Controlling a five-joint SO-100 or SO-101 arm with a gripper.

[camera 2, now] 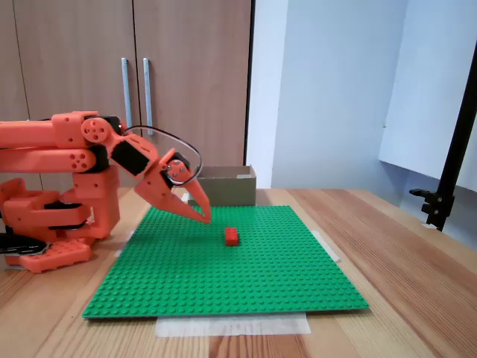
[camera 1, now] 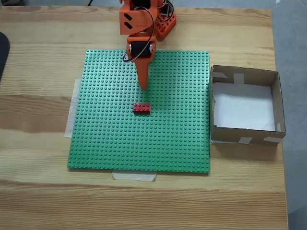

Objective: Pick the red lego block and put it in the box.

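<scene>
Top-down fixed view first: we see the orange arm (camera 1: 141,21) reaching down-frame from its base at the top edge, gripper (camera 1: 143,86) tapering to a point over the green baseplate (camera 1: 144,143). The red lego block (camera 1: 141,108) lies on the plate just below that tip, long side running left-right, apart from it. The box (camera 1: 276,103) sits on the wooden table (camera 1: 38,110) right beside the plate's right edge, white floor showing, pale tape patches on its walls. Pale tape strips peek out at the plate's left and bottom edges. From here the fingers merge into one spike, so we can't read the jaw gap. Arm top is cut off by the frame.

Now the side-on fixed view: gripper (camera 2: 203,218) angled down to the right, tip hovering just above the plate (camera 2: 223,276), w/ the red block (camera 2: 232,236) a little to its right, not touching. The two fingers look pressed together at the tip, nothing between them, so we call it clenched and empty. This view adds height info the top view lacks. The box (camera 2: 227,186) is mostly in view, only its left end partly behind the gripper; its inside isn't visible. Behind: wooden cabinet doors w/ metal handles, a black stand at far right.
</scene>
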